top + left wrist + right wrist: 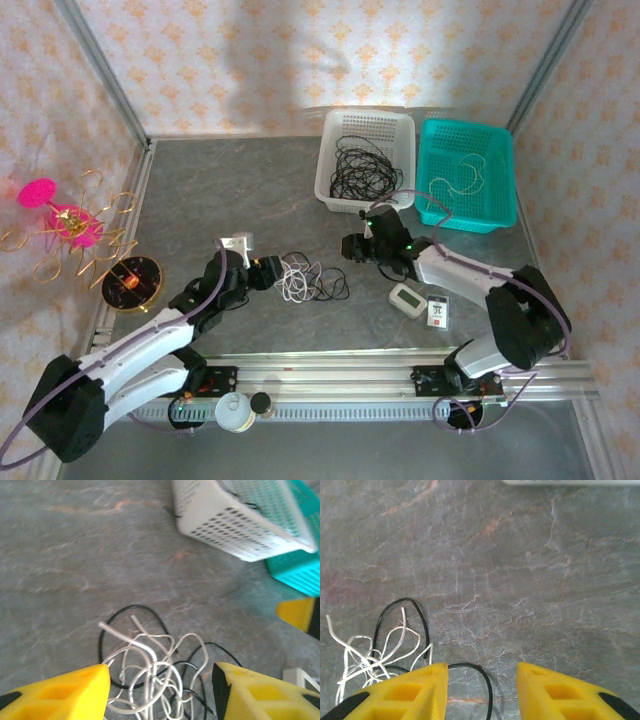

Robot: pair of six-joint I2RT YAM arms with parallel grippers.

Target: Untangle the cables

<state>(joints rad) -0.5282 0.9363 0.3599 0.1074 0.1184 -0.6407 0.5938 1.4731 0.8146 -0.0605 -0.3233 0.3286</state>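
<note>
Left tool (160, 676): jaws wide, straddling the tangle of white and black cables (308, 280). No grip seen. The tangle's near edge is cut off below its fingers. The tangle lies on the tabletop (220, 190), well in front of the white basket (327, 165), on the arms' side.

Right tool (481, 675): jaws moderately apart, holding nothing. One black loop runs between them; cannot tell if it touches. A black coil (362, 168) sits inside the basket.

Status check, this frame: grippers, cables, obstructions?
Left gripper open, straddling the cable tangle. Right gripper open, black loop between its fingers. Tangle unsorted on table. White device nearby, not blocking.
</note>
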